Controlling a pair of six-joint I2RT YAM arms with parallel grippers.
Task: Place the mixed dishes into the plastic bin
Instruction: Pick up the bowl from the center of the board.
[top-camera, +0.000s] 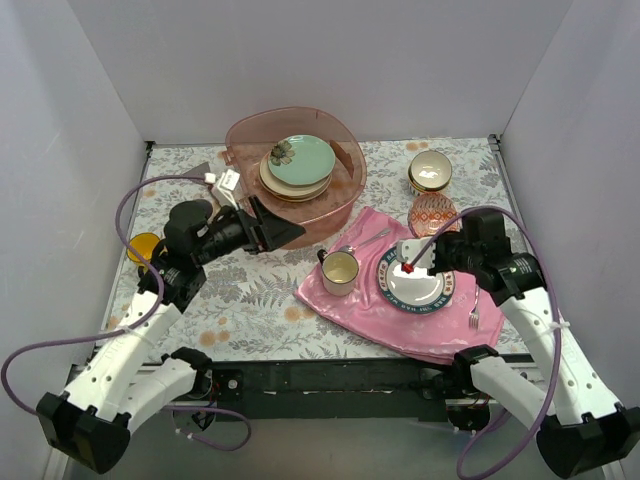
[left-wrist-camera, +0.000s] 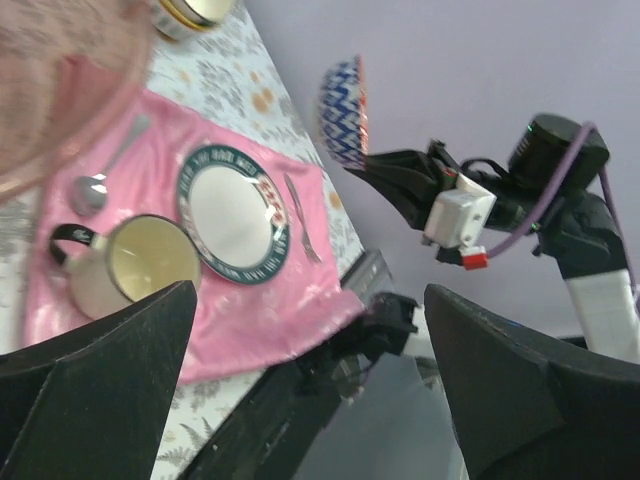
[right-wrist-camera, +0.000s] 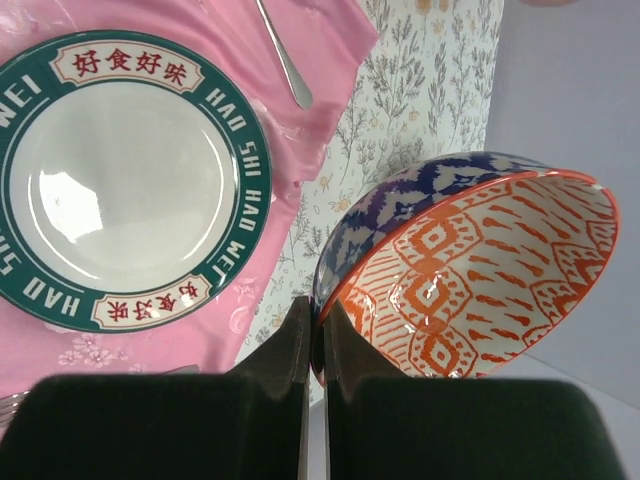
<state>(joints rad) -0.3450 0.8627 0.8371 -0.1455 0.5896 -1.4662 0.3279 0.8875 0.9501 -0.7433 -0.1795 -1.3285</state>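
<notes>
A floral-print tabletop seen from above, with two white robot arms at its near edge. The right gripper has its jaws clenched on the rim of a red-patterned bowl, which it holds tipped on its side in the air, above the far right corner of a pink cloth. The bowl is orange-red diamonds inside and blue and purple zigzags outside.

Below it on the cloth lies a dark-green-rimmed plate. Its white lettering reads "HAO SHI HAO WEI", and cream panels carry the red characters 好食好味 (one panel at the top, one at the bottom). A fork lies to the plate's right. A cream cup with a black handle stands to its left, with a spoon just beyond.

The plastic bin – pinkish and translucent – sits at the far middle of the tabletop. Inside it is a mint-green plate with a flower motif, on top of a stack of paler plates. The left gripper hovers at the bin's near wall, its jaws spread wide and gripping nothing.

A small cream bowl with a dark band stands on the tabletop to the right of the bin. A yellow mug shows at the left edge – partly hidden behind the left arm.
</notes>
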